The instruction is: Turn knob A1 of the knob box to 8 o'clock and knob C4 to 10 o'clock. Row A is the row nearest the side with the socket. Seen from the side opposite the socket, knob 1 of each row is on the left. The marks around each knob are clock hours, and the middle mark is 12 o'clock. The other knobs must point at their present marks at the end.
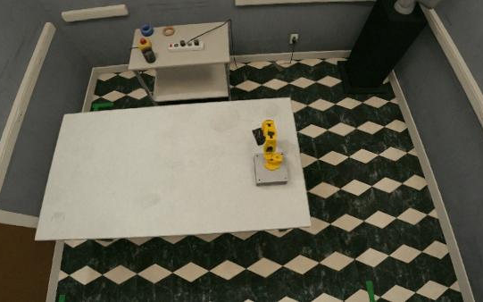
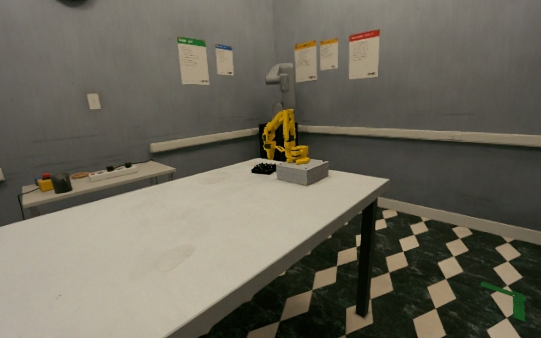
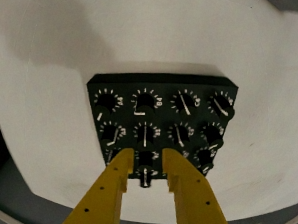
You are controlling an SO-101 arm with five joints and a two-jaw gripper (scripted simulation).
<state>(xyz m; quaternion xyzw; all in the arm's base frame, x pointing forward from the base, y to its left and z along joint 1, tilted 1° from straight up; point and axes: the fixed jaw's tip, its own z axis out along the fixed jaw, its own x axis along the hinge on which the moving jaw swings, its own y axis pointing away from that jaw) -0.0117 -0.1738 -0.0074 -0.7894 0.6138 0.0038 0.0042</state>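
The black knob box (image 1: 258, 135) (image 2: 265, 170) (image 3: 165, 79) sits on the table in front of the arm. In the wrist view its knobs have white pointer lines and tick marks. A knob (image 3: 184, 103) in the far row has a label that looks like C4; its line slants from upper left to lower right. Knob A1 cannot be made out; the near left corner is behind a finger. My gripper (image 2: 270, 157) (image 3: 148, 154) is slightly open and empty, its tips apart above the near part of the box. The near middle knob (image 3: 145, 177) shows between the fingers.
The arm's grey base block (image 1: 271, 176) (image 2: 302, 172) stands beside the box on the white table (image 1: 152, 156) (image 2: 145, 240). A side table (image 1: 187, 60) behind holds a power strip (image 1: 186, 46), tape rolls and an emergency button.
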